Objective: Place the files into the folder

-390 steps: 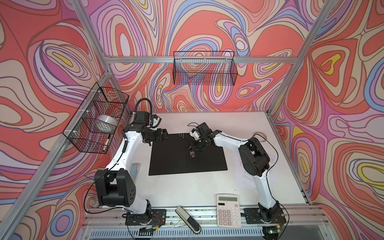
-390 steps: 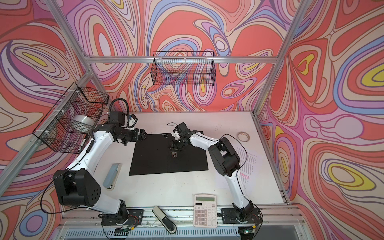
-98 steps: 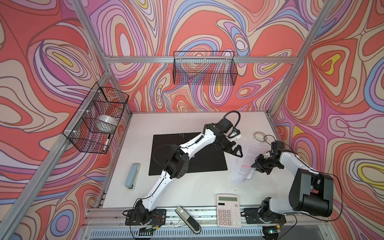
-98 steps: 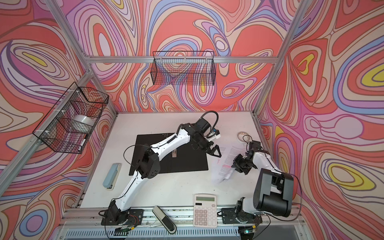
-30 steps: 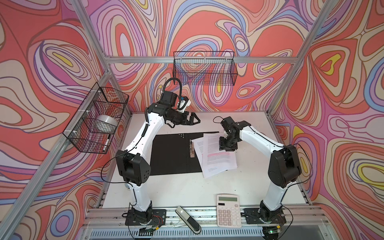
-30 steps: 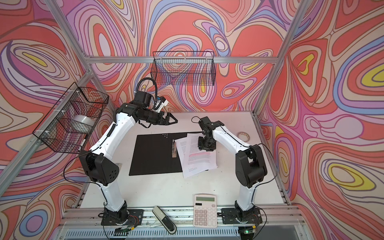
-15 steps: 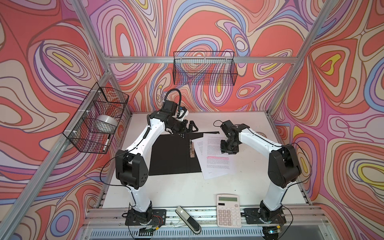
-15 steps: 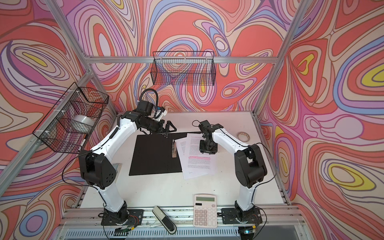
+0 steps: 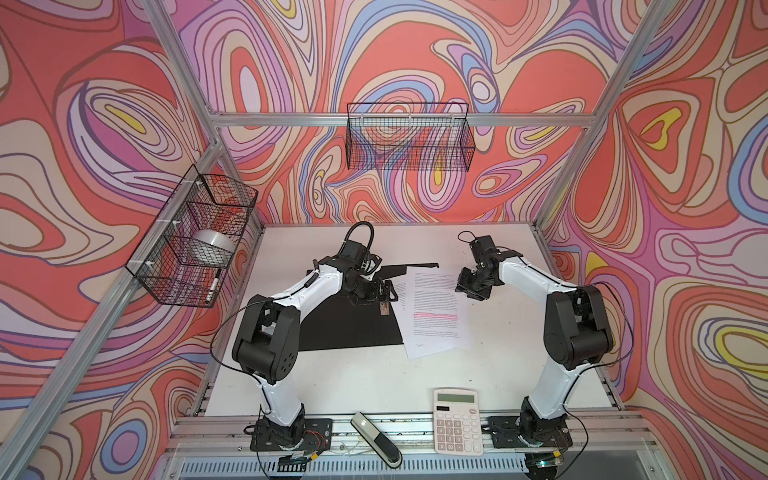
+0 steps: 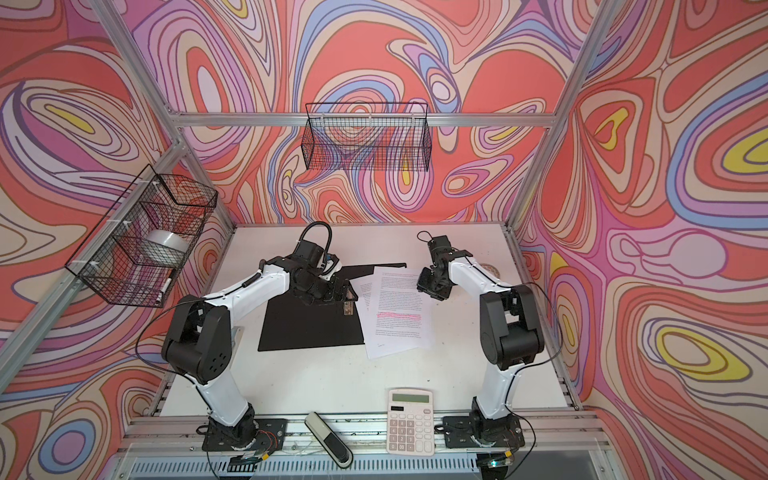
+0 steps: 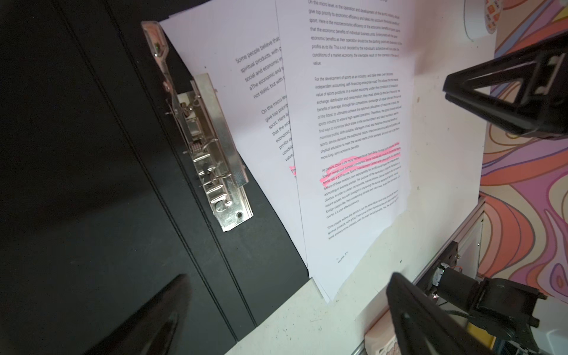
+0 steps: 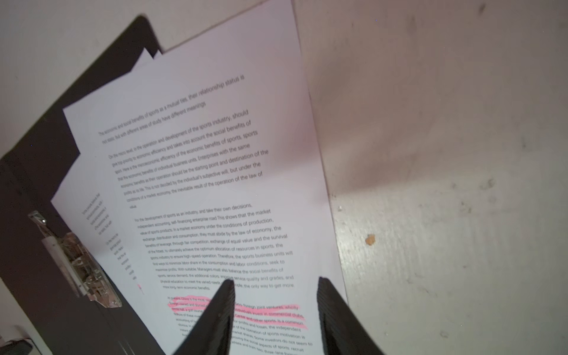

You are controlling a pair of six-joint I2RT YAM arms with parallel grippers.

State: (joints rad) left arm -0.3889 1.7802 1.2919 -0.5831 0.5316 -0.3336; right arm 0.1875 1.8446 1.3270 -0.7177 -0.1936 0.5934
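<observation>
The folder (image 9: 349, 324) (image 10: 307, 328) lies open on the table, black inside up, its metal clip (image 11: 212, 159) (image 12: 76, 264) at the spine. The files (image 9: 434, 307) (image 10: 397, 307) (image 11: 353, 123) (image 12: 215, 184), white printed sheets with pink highlighted lines, lie fanned on the folder's right half and overhang onto the table. My left gripper (image 9: 384, 291) (image 10: 347, 297) (image 11: 287, 276) hovers wide open over the clip, holding nothing. My right gripper (image 9: 467, 286) (image 10: 428, 289) (image 12: 275, 280) is open over the files' right edge, with nothing between its fingers.
A white calculator (image 9: 457, 419) and a grey-black pedal-shaped device (image 9: 376, 440) lie at the table's front edge. A tape roll (image 10: 490, 268) sits at the right rim behind the right arm. Wire baskets (image 9: 409, 137) (image 9: 195, 241) hang on the back and left walls.
My left gripper has come down from near the back wall to just above the folder's clip. The right gripper has shifted slightly right to the files' edge. The top sheet now lies straighter.
</observation>
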